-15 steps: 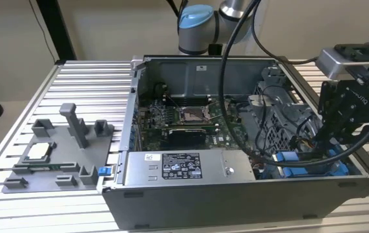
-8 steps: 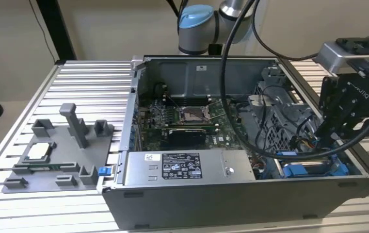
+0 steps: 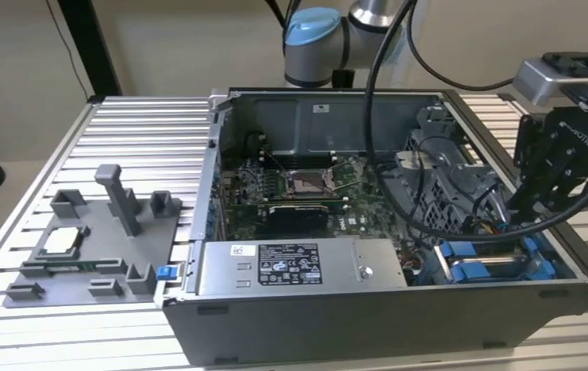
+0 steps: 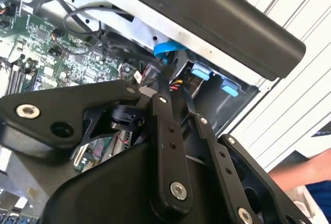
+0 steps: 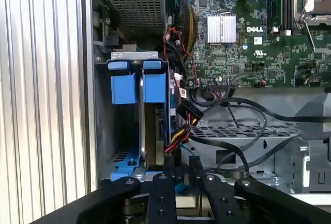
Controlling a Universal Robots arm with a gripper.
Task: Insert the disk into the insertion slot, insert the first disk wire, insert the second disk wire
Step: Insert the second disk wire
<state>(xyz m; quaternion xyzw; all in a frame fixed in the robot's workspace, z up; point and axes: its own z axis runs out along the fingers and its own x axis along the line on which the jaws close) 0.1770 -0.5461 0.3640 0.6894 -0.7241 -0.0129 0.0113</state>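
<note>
Nearest me, a grey metal power-supply box with a white sticker [image 3: 304,267] is lying along the near wall of the open grey computer case [image 3: 376,325], which is sitting on a ribbed aluminium table [image 3: 139,131].

Toward the exterior view's right of that box, in the near corner, the grey metal drive bay with bright blue rails and tabs [image 3: 494,267] is taking up the space. This is the insertion slot. The black gripper [image 3: 510,224] is reaching down just above it.

In the first wrist view, the disk in its bright blue plastic carrier [image 5: 155,87] is standing on edge inside the bay [image 5: 133,55]. A black plug trailing yellow, red and black wires [image 5: 186,114] is sitting against the disk's edge. The gripper [image 5: 183,172] is hanging close to those cables with its jaws drawn narrow, and I cannot tell whether anything is pinched between them.

On the exterior view's left, a grey plastic fixture with upright posts [image 3: 87,239] is resting on the table.

Farther in, the green motherboard [image 3: 304,185] is lying flat, with a perforated grey metal cage [image 3: 448,193] beside it.

Farthest back, the arm's blue-capped joint [image 3: 312,31] is rising behind the case.
</note>
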